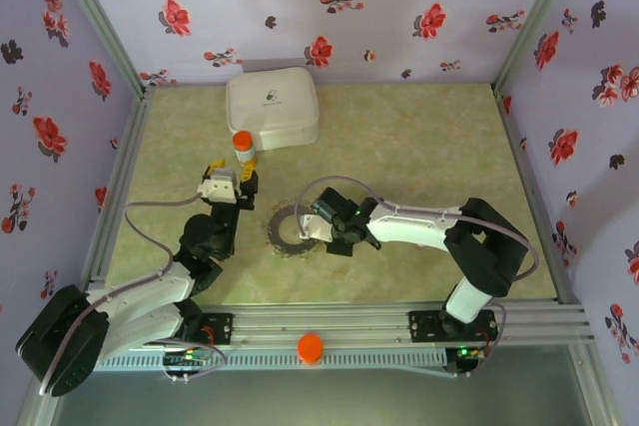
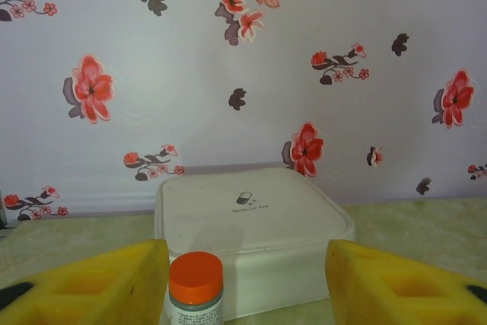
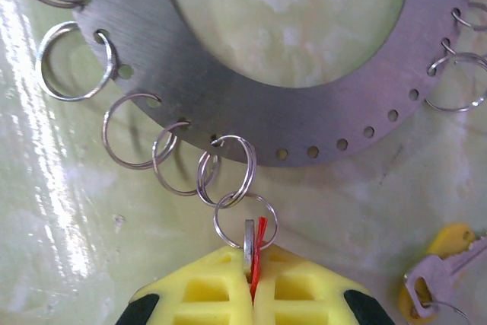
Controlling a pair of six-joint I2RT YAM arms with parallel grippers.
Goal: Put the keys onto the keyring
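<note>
**Red-tagged key pinched at the keyring's near edge**

In the right wrist view the right tool (image 3: pixel 253 273) is closed tight on the red-tagged key (image 3: pixel 249 245). Only a thin metal edge and a red sliver stick out from between the yellow pads; the rest of the key is buried. The metal edge overlaps the lower arc of a small split ring (image 3: pixel 245 221). Whether it has passed through that ring cannot be told.

That ring links to a second one, which hangs from a hole in the keyring (image 3: pixel 251 104). The keyring is a flat, brushed grey metal band with small holes along its outer edge and thin wire rings through several of them. Its far part is cut off by the top of the frame.

To the right, the yellow-headed key (image 3: pixel 430 272) lies flat on the tabletop (image 1: pixel 419 147), apart from the keyring and partly cut off at the lower corner.

From above, the keyring sits between the two arms, its right edge covered by the right tool, and the keys are too small to make out.

The left tool (image 1: pixel 233 175) is partly open and holds nothing. An orange-capped bottle (image 1: pixel 242 145) stands just past its tips, and a white box (image 1: pixel 272 107) sits beyond that.
</note>
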